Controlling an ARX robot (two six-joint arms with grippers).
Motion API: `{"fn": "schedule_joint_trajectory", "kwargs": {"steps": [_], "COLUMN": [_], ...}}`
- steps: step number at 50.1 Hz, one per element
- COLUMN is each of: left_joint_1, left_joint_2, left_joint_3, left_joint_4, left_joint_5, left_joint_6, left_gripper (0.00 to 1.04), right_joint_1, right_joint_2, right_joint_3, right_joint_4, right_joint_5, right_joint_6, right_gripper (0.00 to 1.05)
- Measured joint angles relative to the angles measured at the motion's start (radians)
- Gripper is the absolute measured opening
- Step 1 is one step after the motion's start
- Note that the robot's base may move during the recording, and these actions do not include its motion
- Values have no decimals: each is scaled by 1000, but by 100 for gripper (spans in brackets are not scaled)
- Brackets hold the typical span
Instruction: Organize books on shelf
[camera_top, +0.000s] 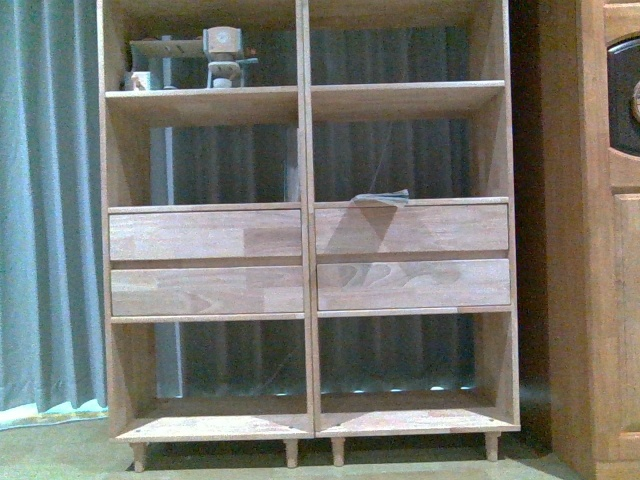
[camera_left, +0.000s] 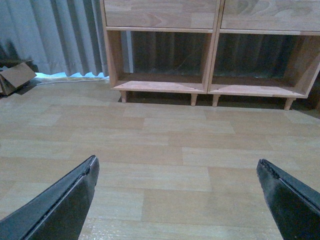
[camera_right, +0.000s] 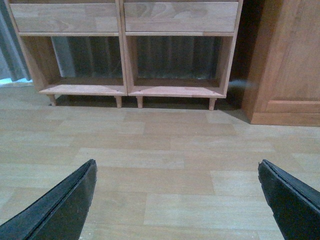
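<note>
Before you, the light-wood shelf (camera_top: 305, 150) stands open-backed, two columns wide on short peg legs, on a pale plank floor (camera_left: 165, 140) beside a darker orange-brown cabinet (camera_top: 600, 250). Four plain, grained drawer fronts (camera_top: 205, 235) cross its middle. Your left gripper (camera_left: 176, 162) and right gripper (camera_right: 176, 162) show black tapered fingers spread wide. One thin book (camera_top: 380, 197) lies flat atop the right drawers.

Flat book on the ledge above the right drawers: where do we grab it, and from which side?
Probably its near edge, from the front: the book lies flat at the lip of the shelf, with open space above it. It rests on the wood, but its near end juts out over the edge, so a finger can get under.
</note>
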Motion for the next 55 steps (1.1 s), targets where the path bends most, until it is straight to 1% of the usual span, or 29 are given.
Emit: {"fn": "schedule_joint_trajectory", "kwargs": {"steps": [55], "left_joint_1": [0], "left_joint_2": [-1], "left_joint_3": [0], "left_joint_4": [0], "left_joint_5": [0], "left_joint_6": [0], "left_gripper": [97], "right_joint_1": [0], "right_joint_2": [0], "right_joint_3": [0], "right_joint_4": [0], "right_joint_5": [0], "right_joint_6": [0], "right_gripper": [98]}}
